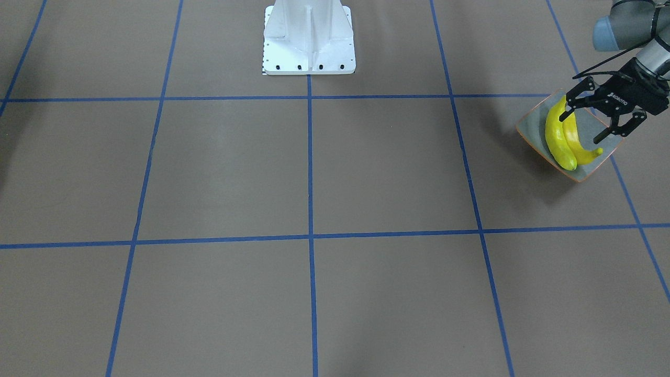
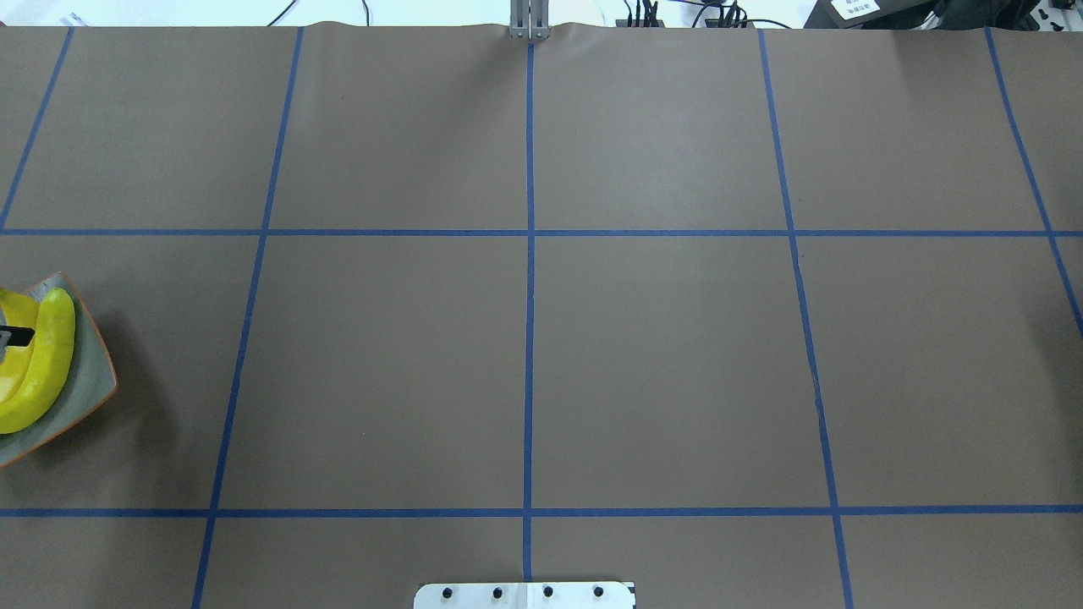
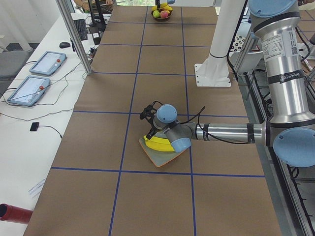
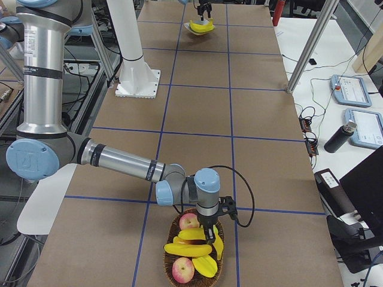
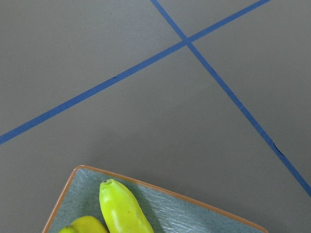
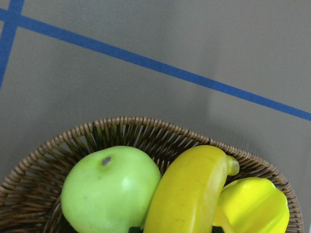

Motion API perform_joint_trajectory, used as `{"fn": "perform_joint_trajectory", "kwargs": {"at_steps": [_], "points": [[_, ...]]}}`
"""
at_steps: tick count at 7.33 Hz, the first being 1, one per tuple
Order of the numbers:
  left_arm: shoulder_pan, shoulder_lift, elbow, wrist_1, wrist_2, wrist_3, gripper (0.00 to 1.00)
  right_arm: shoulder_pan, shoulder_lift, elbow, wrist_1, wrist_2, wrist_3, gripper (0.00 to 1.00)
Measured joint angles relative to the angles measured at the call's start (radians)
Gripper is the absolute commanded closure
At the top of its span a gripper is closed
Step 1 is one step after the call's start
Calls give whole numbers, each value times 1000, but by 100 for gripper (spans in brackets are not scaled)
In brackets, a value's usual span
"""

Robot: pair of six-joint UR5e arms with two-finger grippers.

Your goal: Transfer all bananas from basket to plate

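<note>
The grey-green plate [image 1: 602, 123] with an orange rim lies at the table's left end, also in the overhead view [image 2: 89, 376]. Two bananas lie on it, a greener one [image 1: 556, 137] and a deeper yellow one [image 1: 580, 146]. My left gripper [image 1: 585, 123] hovers just above them, open and empty. The left wrist view shows the greener banana's tip [image 5: 121, 208] on the plate's corner [image 5: 194, 208]. My right gripper [image 4: 209, 230] is down in the wicker basket [image 4: 170, 236] among bananas [image 4: 188, 249]; it is half open, but I cannot tell whether it is moving. A banana [image 6: 187, 194] shows low in the right wrist view.
The basket also holds a green apple [image 6: 112, 189], reddish apples [image 4: 182, 269] and another yellow fruit [image 6: 255, 206]. The white robot base [image 1: 309, 39] stands at the table's middle edge. Blue tape lines grid the brown table. Tablets and cables lie on side benches.
</note>
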Motion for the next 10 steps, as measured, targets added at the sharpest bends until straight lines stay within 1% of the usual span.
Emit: {"fn": "perform_joint_trajectory", "kwargs": {"at_steps": [3, 4, 5, 7, 8, 9, 10], "points": [[0, 0, 8, 1, -1, -2, 0, 68, 7, 58, -7, 5, 4, 100], [0, -3, 8, 0, -1, -12, 0, 73, 23, 73, -9, 12, 16, 100], [1, -9, 8, 0, -2, -31, 0, 74, 52, 80, -9, 40, 54, 100], [2, -33, 6, -2, -4, -85, 0, 56, 117, 100, -2, 160, 227, 100], [3, -51, 6, -5, -4, -120, 0, 10, 148, 138, 0, 203, 355, 100], [4, -71, 5, -7, -5, -154, 0, -71, 188, 195, 1, 220, 530, 100], [4, -89, 6, -7, -5, -182, 0, -170, 249, 243, 2, 217, 727, 100]]}}
